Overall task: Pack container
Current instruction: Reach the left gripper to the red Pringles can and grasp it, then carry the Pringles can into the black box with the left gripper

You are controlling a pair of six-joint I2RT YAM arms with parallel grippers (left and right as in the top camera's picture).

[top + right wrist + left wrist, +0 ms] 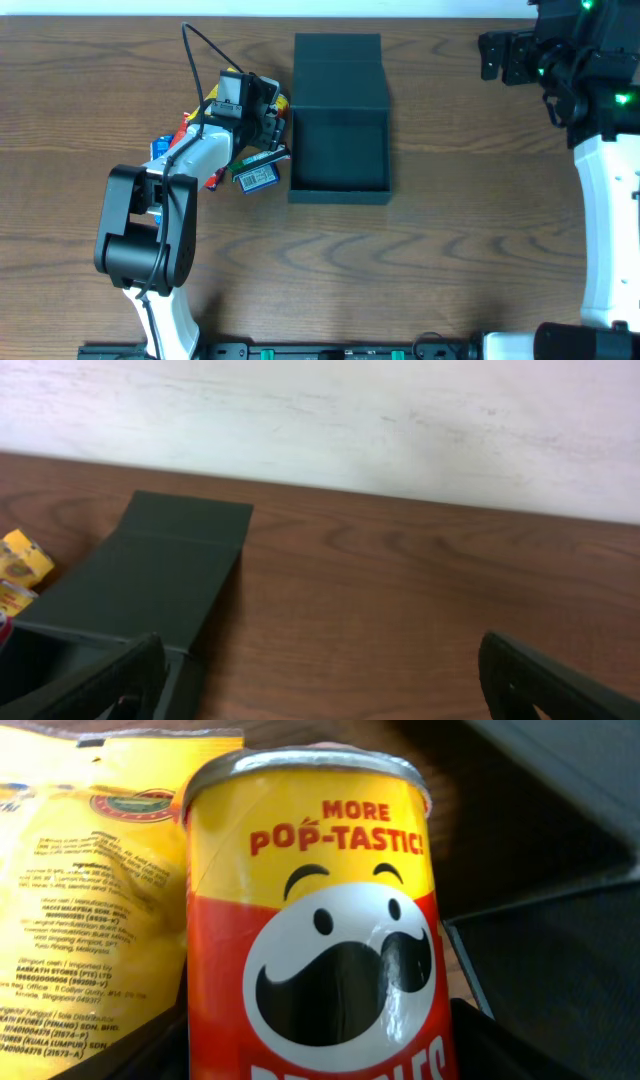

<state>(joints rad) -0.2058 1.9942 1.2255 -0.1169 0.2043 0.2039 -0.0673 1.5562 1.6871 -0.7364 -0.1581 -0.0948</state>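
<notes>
I see the open container (pixel 338 150) mid-table. Just left of it, my left gripper (pixel 272 122) flanks a Pringles can (pixel 320 920); I cannot tell whether it is clamped. My right gripper (pixel 320 690), well right of the container, is spread wide.

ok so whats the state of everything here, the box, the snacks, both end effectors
box: open, nothing inside
lid: folded back flat
chip can: top closed, outside the box
yellow bag: beside the chip can, outside the box
snack packs: piled left of the box
left end effector: at the chip can, grip cannot be told
right end effector: open, empty, away from the box
</notes>
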